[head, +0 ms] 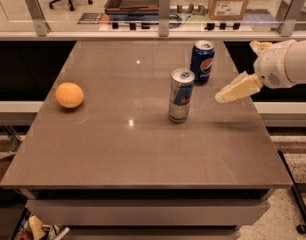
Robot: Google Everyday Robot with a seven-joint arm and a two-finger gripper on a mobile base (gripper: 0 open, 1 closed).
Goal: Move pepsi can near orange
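The pepsi can [202, 61], short and dark blue with a round logo, stands upright at the back right of the brown table [118, 149]. The orange [69, 95] lies near the table's left edge, far from the can. My gripper [237, 71] comes in from the right, just right of the pepsi can and above the table. Its cream fingers [238, 89] are spread apart and hold nothing. It does not touch the can.
A taller silver-and-blue can [181, 95] stands upright just in front and left of the pepsi can. A glass rail with metal posts [164, 6] runs along the table's far edge. Beyond it are a cardboard box [230, 1] and a tray.
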